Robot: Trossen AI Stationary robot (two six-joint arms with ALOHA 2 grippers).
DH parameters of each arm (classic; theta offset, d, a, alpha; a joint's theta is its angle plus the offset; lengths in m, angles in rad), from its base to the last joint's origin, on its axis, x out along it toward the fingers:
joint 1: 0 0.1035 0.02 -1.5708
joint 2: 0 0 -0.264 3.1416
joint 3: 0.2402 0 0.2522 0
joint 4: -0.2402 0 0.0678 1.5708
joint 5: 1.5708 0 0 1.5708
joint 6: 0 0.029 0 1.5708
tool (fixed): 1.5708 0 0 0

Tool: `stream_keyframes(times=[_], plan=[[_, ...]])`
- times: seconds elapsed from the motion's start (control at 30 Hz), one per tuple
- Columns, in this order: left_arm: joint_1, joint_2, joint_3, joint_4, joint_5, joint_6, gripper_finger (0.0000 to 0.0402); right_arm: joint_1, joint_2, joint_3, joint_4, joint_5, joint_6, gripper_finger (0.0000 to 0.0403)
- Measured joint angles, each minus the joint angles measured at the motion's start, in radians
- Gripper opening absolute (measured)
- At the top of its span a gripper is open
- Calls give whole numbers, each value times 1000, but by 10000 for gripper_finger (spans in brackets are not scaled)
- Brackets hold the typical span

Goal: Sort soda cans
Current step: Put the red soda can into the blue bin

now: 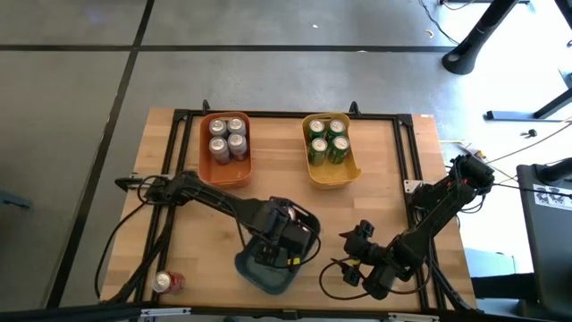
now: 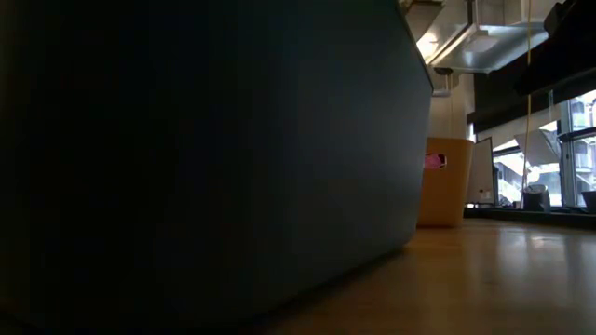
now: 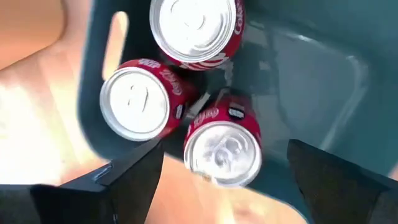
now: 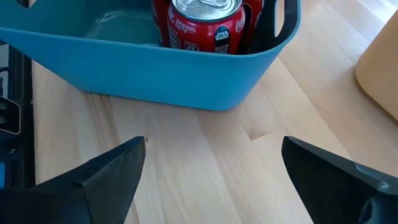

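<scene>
From above, the wooden bench (image 1: 295, 206) carries three bins: an orange bin (image 1: 225, 148) at the far side holding four silver-grey cans (image 1: 228, 139), a yellow bin (image 1: 330, 149) beside it holding four green cans (image 1: 327, 141), and a blue-grey bin (image 1: 268, 271) at the near edge. The left gripper (image 1: 284, 241) hangs directly over the blue-grey bin, hiding most of its inside. A lone red can (image 1: 166, 283) stands upright at the near left corner of the bench, well apart from the bins. The right gripper (image 1: 359, 246) waits just to the right of the blue-grey bin, low over bare wood. In the low view, a dark bin wall (image 2: 205, 158) fills most of the picture, with the yellow bin (image 2: 445, 181) standing farther back on the bench. The left wrist view looks down between that gripper's two dark fingers (image 3: 134, 180), which stand well apart and hold nothing; below them three red cans (image 3: 180, 93) stand upright and bunched together at one end of the blue-grey bin (image 3: 311, 74). The right wrist view shows its own fingers (image 4: 112, 171) spread wide and empty over the bench, facing the bin's outer wall (image 4: 168, 65), above whose rim a red can (image 4: 205, 25) shows.
</scene>
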Motion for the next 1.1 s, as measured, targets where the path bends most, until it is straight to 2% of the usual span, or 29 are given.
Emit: stream_keyframes(times=[0.2, 0.47, 0.6, 0.93, 1.1], plan=[[-50, -83, 38, -8, -24, -87, 329, 1, 0, 0, 0, -7, 0, 376], [-165, -234, 5, -6, -119, -261, 329, 1, 0, 0, 0, -6, -2, 376], [-238, -294, -8, -7, -162, -395, 329, 2, 0, 0, 0, -6, -2, 376], [-416, -308, -10, -8, -159, -542, 329, 2, 0, 0, -1, 28, -3, 376], [-433, -310, -10, -8, -155, -575, 329, 2, 0, 0, -6, 39, -3, 376]])
